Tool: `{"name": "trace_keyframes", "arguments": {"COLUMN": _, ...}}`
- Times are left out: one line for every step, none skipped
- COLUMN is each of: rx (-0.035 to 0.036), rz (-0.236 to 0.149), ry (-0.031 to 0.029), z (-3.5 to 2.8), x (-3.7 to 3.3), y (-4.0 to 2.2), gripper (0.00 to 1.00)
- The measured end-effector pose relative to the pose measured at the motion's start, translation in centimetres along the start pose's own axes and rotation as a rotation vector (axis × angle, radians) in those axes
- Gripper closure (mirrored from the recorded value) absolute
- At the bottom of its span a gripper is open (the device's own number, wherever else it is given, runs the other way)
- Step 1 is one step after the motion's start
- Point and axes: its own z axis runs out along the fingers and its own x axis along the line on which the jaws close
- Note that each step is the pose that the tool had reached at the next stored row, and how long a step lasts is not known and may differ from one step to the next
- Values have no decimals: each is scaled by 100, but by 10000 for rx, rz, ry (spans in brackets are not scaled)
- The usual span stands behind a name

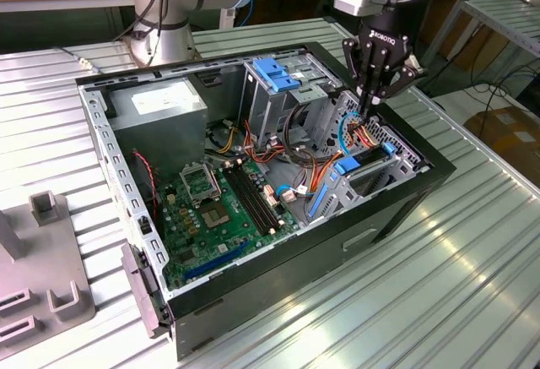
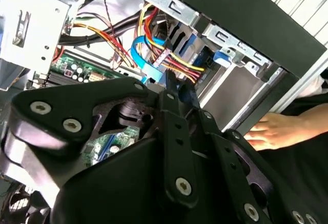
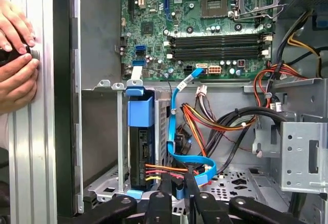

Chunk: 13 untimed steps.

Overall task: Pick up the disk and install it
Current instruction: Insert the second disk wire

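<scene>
The black multi-link gripper (image 1: 377, 99), fingers pinched nearly together, reaches into the open black computer case (image 1: 396, 208) right of centre in the exterior view, over the blue-framed metal disk (image 3: 141, 142) seated upright in its bay among coloured cables (image 3: 205, 119).

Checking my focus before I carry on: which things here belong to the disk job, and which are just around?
Job:
- disk, in blue carrier, standing in the bay
- end effector, low among the cables beside it

Just around:
- power-supply box
- motherboard
- cage with blue top
- a person's hand outside the case
</scene>
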Motion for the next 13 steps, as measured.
{"name": "trace_keyframes", "arguments": {"rx": 0, "rz": 1, "ry": 12, "z": 2, "x": 0, "y": 0, "gripper": 83}}
{"name": "trace_keyframes", "arguments": {"rx": 0, "rz": 0, "ry": 12, "z": 2, "x": 0, "y": -1, "gripper": 84}}
{"name": "trace_keyframes", "arguments": {"rx": 0, "rz": -1, "ry": 9, "z": 3, "x": 2, "y": -1, "gripper": 84}}
{"name": "trace_keyframes", "arguments": {"rx": 0, "rz": -1, "ry": 9, "z": 6, "x": 9, "y": -1, "gripper": 84}}
{"name": "trace_keyframes", "arguments": {"rx": 0, "rz": -1, "ry": -28, "z": 12, "x": 42, "y": -1, "gripper": 84}}
{"name": "trace_keyframes", "arguments": {"rx": 1, "rz": -2, "ry": -131, "z": 29, "x": 98, "y": 0, "gripper": 84}}
{"name": "trace_keyframes", "arguments": {"rx": 1, "rz": -5, "ry": -167, "z": 40, "x": 131, "y": 3, "gripper": 84}}
{"name": "trace_keyframes", "arguments": {"rx": 3, "rz": -11, "ry": -209, "z": 57, "x": 163, "y": 12, "gripper": 84}}
{"name": "trace_keyframes", "arguments": {"rx": 4, "rz": -18, "ry": -246, "z": 71, "x": 181, "y": 22, "gripper": 84}}
{"name": "trace_keyframes", "arguments": {"rx": 8, "rz": -30, "ry": -279, "z": 84, "x": 197, "y": 35, "gripper": 84}}
{"name": "trace_keyframes", "arguments": {"rx": 11, "rz": -46, "ry": -319, "z": 101, "x": 213, "y": 52, "gripper": 84}}
{"name": "trace_keyframes", "arguments": {"rx": 14, "rz": -59, "ry": -347, "z": 114, "x": 225, "y": 64, "gripper": 84}}
{"name": "trace_keyframes", "arguments": {"rx": 19, "rz": -82, "ry": -395, "z": 136, "x": 248, "y": 83, "gripper": 84}}
